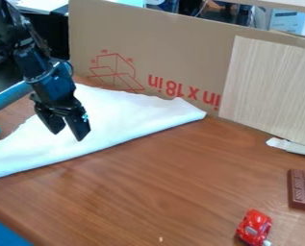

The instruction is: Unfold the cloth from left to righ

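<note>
Cloth (125, 115) lies on bench (161, 182) before cardboard (148, 48) | claw (68, 133) is partly open, empty | cloth seems light, soft; better pinch one layer at edge farther from cardboard

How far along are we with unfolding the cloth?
Nothing looks finished: the white cloth lies with a long, straight front edge that looks like a fold. Nothing is in hand: the open claw hangs over it. Gripping a layer and opening it rightward seem left.
</note>
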Robot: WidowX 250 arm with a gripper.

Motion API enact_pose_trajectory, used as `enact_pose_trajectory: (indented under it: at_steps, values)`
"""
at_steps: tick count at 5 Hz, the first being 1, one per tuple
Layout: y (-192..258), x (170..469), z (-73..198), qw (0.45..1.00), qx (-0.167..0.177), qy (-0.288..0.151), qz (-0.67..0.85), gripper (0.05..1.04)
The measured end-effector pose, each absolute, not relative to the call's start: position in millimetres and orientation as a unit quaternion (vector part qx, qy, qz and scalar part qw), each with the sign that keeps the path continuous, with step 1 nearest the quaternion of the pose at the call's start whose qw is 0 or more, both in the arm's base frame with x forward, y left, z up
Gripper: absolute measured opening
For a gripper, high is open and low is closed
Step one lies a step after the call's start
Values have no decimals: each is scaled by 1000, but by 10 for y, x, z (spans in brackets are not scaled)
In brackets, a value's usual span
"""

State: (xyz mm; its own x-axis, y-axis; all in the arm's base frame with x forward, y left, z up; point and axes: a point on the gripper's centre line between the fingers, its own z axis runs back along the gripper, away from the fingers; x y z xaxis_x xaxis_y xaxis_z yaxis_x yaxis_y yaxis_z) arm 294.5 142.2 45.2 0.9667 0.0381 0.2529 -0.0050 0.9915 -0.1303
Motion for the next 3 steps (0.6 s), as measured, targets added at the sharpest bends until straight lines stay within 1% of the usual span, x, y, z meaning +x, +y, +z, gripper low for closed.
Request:
enact_pose_trajectory:
  at_steps: [1, 2, 3]
  values:
    - [1394, 2928, 367, 990, -76, -118, 11, 1000]
    - [1496, 2958, 368, 984, -114, -137, -12, 1000]
    - [1613, 2901, 391, 986, -91, -141, 13, 999]
